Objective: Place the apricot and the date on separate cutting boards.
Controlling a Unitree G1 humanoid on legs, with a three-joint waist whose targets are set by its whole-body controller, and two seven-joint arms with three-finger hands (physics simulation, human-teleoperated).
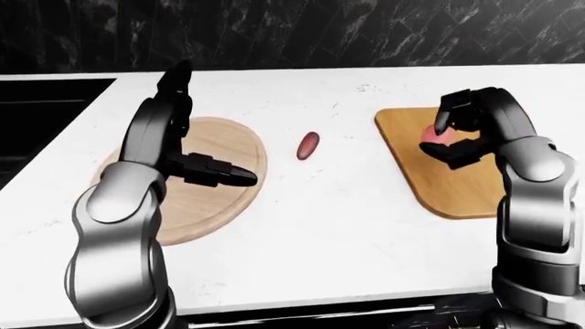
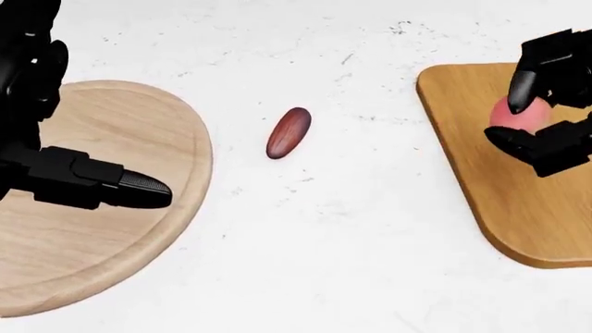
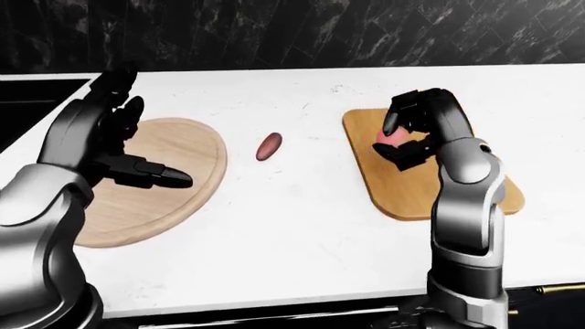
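The apricot (image 2: pixel 514 116) was a small, round, pinkish-red fruit, smooth and matte, held over the upper part of the rectangular cutting board (image 2: pixel 500 201), whose honey-coloured grain ran lengthwise; whether the fruit touched the wood could not be told. The right hand (image 2: pixel 546 111) pinched it, black fingers (image 2: pixel 524 83) curled down over its top and the thumb pressed under its lower side, with the grey forearm rising from below the board in the eye views. To the left of that board, on the bare white counter (image 2: pixel 324 243), lay the date (image 2: pixel 289 132), a dark reddish-brown oval with a dull sheen, its long axis running from lower left to upper right in the head view, tilted only a little off the vertical of that view, well apart from both boards. Farther left of the rectangular board lay the round cutting board (image 2: pixel 120 208), pale and light-grained. The left hand (image 1: pixel 197 157) hovered over it with nothing in its grasp, one finger (image 2: pixel 130 189) stretched out toward the rectangular board and the others (image 1: pixel 175 81) raised and apart above the wrist, elbow bent low.
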